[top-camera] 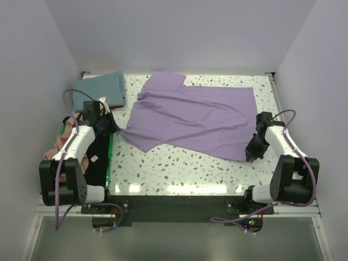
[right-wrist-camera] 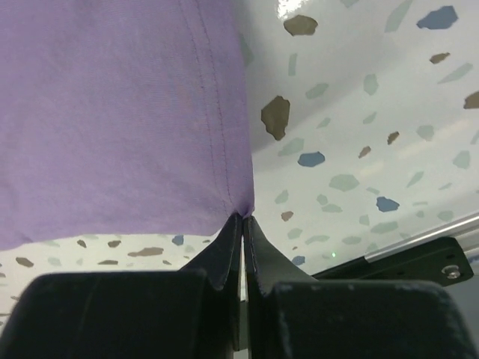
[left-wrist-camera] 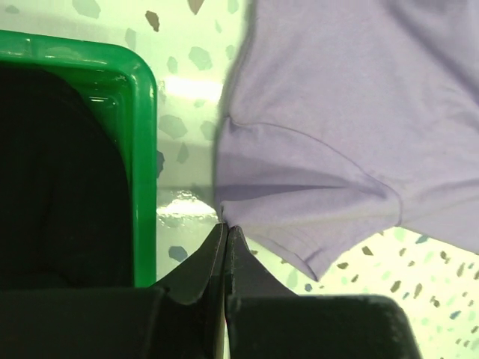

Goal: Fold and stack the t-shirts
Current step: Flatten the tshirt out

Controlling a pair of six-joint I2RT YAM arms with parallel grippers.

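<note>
A lavender purple t-shirt (top-camera: 190,117) lies spread across the middle of the speckled table. My left gripper (top-camera: 115,129) is shut on its near left sleeve edge (left-wrist-camera: 299,202), pinched at the fingertips beside the bin. My right gripper (top-camera: 252,155) is shut on the hem's near right corner (right-wrist-camera: 241,203). A folded teal blue t-shirt (top-camera: 100,87) rests at the back left. A black t-shirt (left-wrist-camera: 60,179) fills the bin, and salmon pink cloth (top-camera: 60,138) hangs over the bin's left side.
The green plastic bin (left-wrist-camera: 142,164) stands at the left table edge, right beside my left gripper. White walls enclose the table on three sides. A metal rail (right-wrist-camera: 419,239) runs along the table's near right edge.
</note>
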